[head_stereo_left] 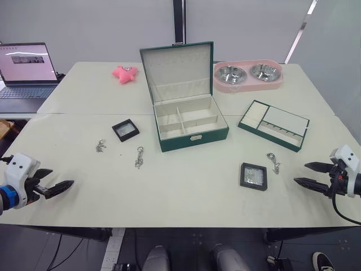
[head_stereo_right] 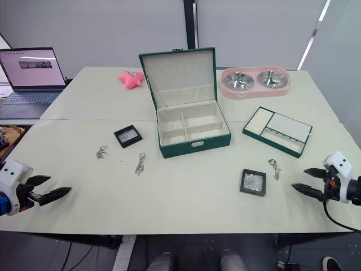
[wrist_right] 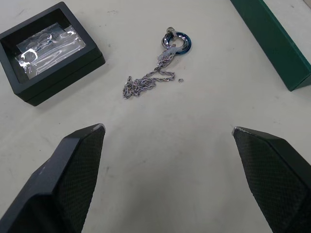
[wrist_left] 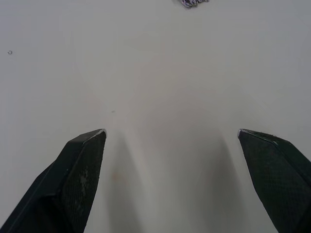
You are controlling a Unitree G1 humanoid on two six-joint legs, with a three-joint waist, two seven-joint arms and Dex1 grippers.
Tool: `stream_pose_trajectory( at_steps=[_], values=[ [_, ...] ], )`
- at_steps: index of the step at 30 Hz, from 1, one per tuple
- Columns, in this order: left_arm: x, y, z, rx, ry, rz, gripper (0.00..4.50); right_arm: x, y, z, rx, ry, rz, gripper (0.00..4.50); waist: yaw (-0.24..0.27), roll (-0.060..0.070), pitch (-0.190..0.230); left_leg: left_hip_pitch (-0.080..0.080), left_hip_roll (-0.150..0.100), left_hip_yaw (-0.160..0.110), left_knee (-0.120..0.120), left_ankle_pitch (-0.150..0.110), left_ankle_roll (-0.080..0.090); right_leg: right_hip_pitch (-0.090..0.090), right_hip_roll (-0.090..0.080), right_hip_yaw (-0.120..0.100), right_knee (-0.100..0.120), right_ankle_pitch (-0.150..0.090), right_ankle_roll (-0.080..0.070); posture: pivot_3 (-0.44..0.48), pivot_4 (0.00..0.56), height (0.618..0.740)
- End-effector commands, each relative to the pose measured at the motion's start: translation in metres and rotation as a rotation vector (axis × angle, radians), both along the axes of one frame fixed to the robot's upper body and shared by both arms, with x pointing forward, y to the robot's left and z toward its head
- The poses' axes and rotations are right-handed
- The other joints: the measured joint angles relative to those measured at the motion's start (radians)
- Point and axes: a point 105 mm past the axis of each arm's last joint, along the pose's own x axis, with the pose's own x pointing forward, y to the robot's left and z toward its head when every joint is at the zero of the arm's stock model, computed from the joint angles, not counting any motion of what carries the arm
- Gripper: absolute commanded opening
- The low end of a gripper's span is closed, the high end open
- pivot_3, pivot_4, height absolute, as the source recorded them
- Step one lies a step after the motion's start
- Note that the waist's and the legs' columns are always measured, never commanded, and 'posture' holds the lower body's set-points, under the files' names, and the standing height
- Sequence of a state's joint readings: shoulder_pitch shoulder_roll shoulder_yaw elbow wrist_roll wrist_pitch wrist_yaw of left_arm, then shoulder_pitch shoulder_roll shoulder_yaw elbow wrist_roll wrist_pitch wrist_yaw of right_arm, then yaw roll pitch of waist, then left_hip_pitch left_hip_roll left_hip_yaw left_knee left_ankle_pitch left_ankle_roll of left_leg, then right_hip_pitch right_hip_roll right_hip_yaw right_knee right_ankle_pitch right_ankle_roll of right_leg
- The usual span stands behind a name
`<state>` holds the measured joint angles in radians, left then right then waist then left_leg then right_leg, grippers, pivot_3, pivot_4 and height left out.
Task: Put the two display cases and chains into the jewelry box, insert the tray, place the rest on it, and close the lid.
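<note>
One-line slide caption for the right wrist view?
Open right pincer above the table, facing a silver chain beside a black display case.

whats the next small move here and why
Probably ease the open right gripper forward to the chain lying just ahead of it. The jewelry box stands open with bare compartments, and the display case beside that chain is also on the table.

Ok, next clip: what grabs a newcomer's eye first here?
The open jewelry box at the table's centre, lid upright. Its tray lies apart on the robot's right, with the pink double bowl behind. Both grippers, left and right, hover open at the near edge.
</note>
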<state>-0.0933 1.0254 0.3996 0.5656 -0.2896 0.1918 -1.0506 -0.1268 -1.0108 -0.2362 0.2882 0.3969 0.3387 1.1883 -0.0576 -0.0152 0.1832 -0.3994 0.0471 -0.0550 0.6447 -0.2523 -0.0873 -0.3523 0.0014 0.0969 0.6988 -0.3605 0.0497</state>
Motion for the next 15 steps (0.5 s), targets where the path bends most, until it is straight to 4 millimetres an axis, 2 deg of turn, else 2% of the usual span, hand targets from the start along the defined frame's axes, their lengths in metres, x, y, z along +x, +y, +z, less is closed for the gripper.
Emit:
stream_pose_trajectory(
  at_steps=[1, 6, 15],
  values=[
    [0.0015, 0.0033, 0.0098, 0.008, -0.02, 0.015, 4.5, 0.0036, -0.0022, 0.013, -0.002, -0.055, -0.005, 4.45, 0.0, 0.0, 0.0, 0.0, 0.0, 0.0, 0.0, 0.0, 0.0, 0.0, 0.0, 0.0, 0.0, 0.0, 0.0, 0.0, 0.15, 0.74],
    [0.004, 0.0052, 0.0168, 0.001, -0.064, 0.03, 4.5, 0.0056, -0.0027, 0.014, 0.002, -0.059, -0.005, 4.45, 0.0, 0.0, 0.0, 0.0, 0.0, 0.0, 0.0, 0.0, 0.0, 0.0, 0.0, 0.0, 0.0, 0.0, 0.0, 0.0, 0.15, 0.74],
    [0.0016, 0.0023, 0.0146, 0.01, -0.035, 0.021, 4.5, 0.0055, -0.0023, 0.0141, 0.006, -0.061, -0.005, 4.45, 0.0, 0.0, 0.0, 0.0, 0.0, 0.0, 0.0, 0.0, 0.0, 0.0, 0.0, 0.0, 0.0, 0.0, 0.0, 0.0, 0.15, 0.74]
  ],
)
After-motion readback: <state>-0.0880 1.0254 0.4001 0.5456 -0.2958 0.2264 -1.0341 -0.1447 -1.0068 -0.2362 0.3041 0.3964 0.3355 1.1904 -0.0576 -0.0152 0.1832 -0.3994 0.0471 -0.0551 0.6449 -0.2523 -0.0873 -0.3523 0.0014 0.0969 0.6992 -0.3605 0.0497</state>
